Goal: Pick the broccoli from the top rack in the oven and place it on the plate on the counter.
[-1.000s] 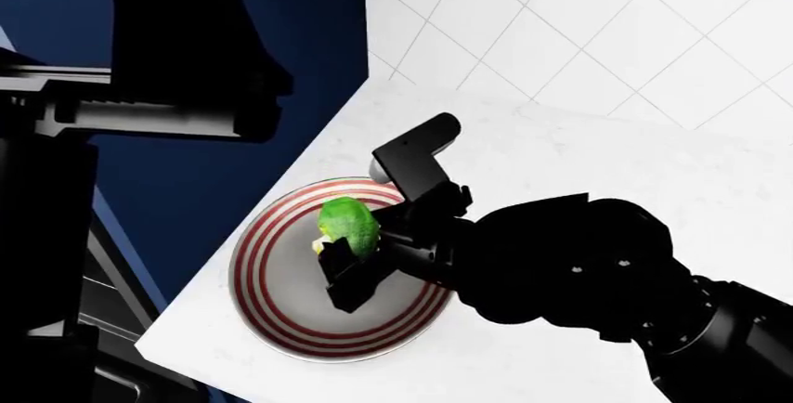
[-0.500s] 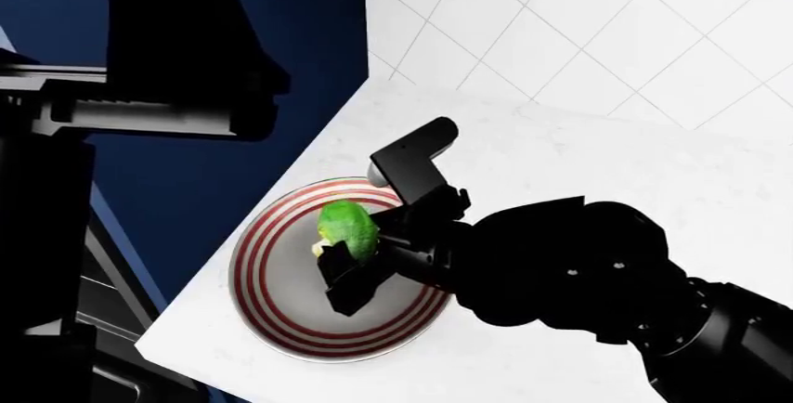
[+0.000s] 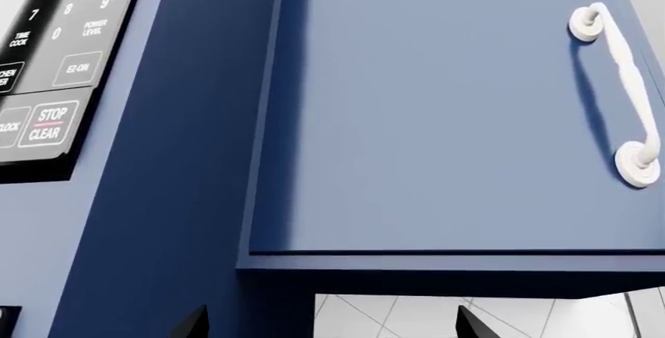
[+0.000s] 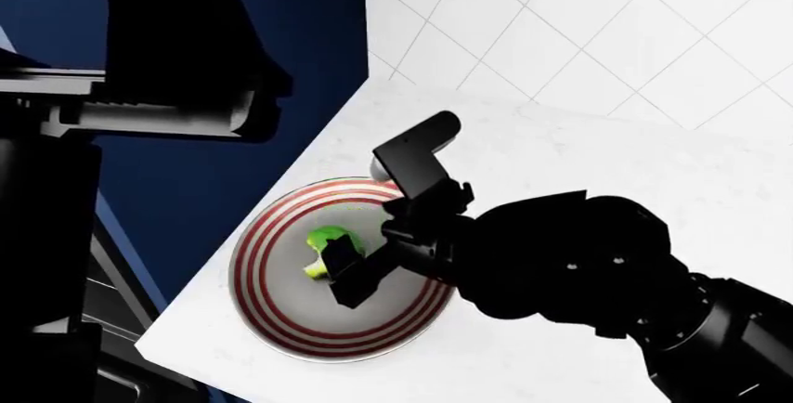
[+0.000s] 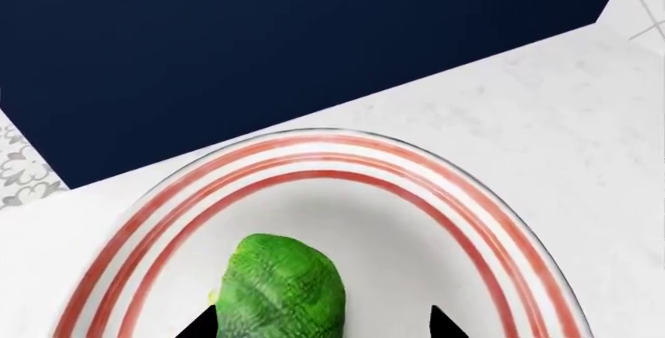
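Observation:
The broccoli [image 4: 327,249] lies on the grey centre of the plate [image 4: 254,268], which sits near the left edge of the white counter [image 4: 558,152]. My right gripper [image 4: 367,231] hangs open just over the plate. In the right wrist view the broccoli [image 5: 283,291] lies between the spread fingertips of the right gripper [image 5: 322,329], on the plate [image 5: 364,168]. My left gripper [image 3: 332,326] is open and empty, raised in front of an upper cabinet. The oven cavity and the top rack are out of view.
A blue cabinet door [image 3: 437,120] with a white handle [image 3: 624,96] fills the left wrist view, next to a black keypad panel [image 3: 52,58]. The left arm [image 4: 162,97] sits high at the left. A white tiled wall [image 4: 558,22] backs the counter. The counter's left edge [image 4: 186,329] drops off.
The broccoli has dropped from between the right gripper's fingers onto the plate's centre. The right gripper has opened and stayed over the plate. The left arm has hardly moved.

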`<state>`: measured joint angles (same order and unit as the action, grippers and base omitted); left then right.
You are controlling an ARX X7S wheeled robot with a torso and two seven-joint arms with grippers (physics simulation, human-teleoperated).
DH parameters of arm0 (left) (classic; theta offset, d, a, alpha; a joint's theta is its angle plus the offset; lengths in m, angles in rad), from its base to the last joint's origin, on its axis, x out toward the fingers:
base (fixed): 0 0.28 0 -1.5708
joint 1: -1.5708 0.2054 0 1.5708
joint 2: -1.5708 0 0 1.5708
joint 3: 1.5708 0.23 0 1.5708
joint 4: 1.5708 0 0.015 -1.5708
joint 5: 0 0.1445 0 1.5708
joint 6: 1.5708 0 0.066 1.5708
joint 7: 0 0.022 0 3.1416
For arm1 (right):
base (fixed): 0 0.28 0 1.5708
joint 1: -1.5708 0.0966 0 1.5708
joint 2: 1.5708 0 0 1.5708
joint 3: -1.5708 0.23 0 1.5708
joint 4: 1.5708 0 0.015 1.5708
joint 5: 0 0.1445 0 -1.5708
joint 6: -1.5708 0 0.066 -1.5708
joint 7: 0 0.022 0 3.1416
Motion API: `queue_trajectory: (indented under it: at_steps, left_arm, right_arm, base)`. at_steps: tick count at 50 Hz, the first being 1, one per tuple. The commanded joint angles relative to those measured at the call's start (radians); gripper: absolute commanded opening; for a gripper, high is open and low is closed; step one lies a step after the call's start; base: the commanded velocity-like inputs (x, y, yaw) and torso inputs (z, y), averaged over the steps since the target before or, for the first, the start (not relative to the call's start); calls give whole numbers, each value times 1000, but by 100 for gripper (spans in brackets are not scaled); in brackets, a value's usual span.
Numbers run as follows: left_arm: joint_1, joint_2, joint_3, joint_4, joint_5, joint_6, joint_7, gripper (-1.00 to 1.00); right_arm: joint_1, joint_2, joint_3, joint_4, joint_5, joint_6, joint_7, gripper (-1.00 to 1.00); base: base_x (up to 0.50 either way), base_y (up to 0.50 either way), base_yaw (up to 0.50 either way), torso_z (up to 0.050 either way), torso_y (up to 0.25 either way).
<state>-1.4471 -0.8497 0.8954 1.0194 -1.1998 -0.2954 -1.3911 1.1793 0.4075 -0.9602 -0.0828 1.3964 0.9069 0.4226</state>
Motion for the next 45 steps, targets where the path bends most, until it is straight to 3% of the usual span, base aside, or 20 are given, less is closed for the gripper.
queue_trajectory:
  at_steps: [1, 27, 45]
  left_arm:
    - [-4, -1, 3, -1, -2, 2, -1, 100]
    - [-15, -9, 7, 4, -7, 7, -8, 100]
    - [-27, -3, 17, 1, -12, 2, -11, 100]
  right_arm:
    - [9, -2, 2, 0, -1, 6, 0, 100]
    - [41, 2, 26, -15, 33, 9, 18, 100]
    - [180, 119, 255, -187, 264, -34, 211, 100]
  base:
    - [0, 0, 0, 0, 0]
    - [0, 0, 0, 0, 0]
    - [0, 0, 0, 1, 0]
